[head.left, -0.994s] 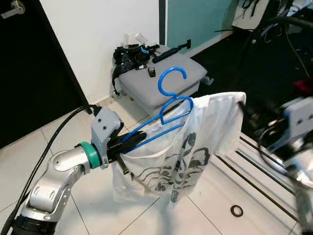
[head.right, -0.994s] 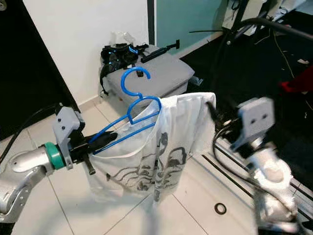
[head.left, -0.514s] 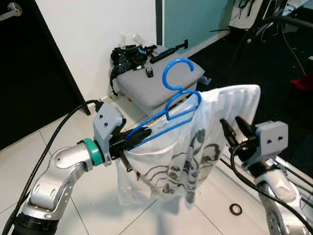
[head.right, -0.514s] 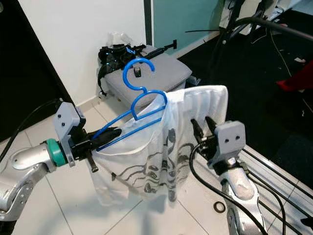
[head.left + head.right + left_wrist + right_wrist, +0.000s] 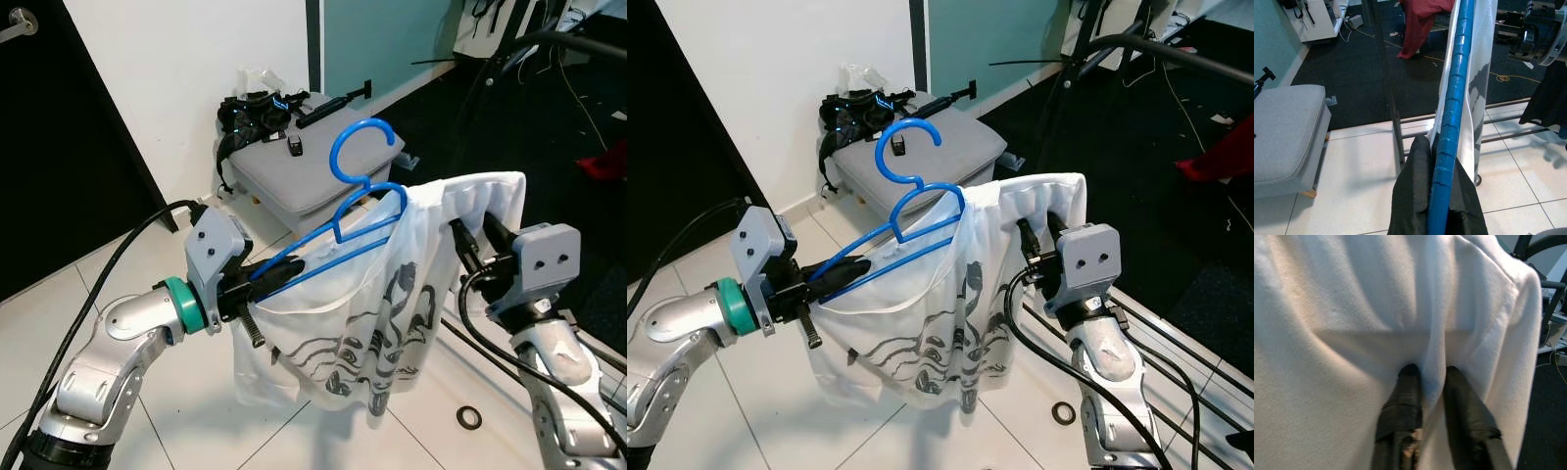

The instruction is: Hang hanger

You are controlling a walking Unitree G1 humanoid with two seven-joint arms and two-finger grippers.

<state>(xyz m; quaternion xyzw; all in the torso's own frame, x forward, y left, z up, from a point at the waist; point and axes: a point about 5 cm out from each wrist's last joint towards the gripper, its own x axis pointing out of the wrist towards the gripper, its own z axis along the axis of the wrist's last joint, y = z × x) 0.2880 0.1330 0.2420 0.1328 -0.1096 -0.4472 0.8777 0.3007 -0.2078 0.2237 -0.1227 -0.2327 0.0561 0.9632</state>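
- Since a second ago the right gripper [image 5: 468,235] has come down a little at the far shoulder of the white T-shirt [image 5: 392,304], and the camera has shifted a little as well.
- The left gripper [image 5: 257,284] is clamped on one end of the blue hanger [image 5: 343,235]; the left wrist view shows its two black fingers [image 5: 1415,196] pressed together on the blue bar, which keeps the hanger out in front of the robot, hook uppermost.
- The hanger tilts upward away from that grip, so the shirt hangs freely below it, clear of the tiled floor [image 5: 196,421].
- The right gripper's fingers [image 5: 1400,406] stand slightly apart with a fold of the white cloth between them; I judge it is steadying the shirt's free side so it does not slide off.
- A dark rail [image 5: 1176,54] shows at the upper right, well apart from the hook; that looks like the likely place to hang it.
- A grey cushioned stool [image 5: 304,171] with black gear on it stands by the wall behind.
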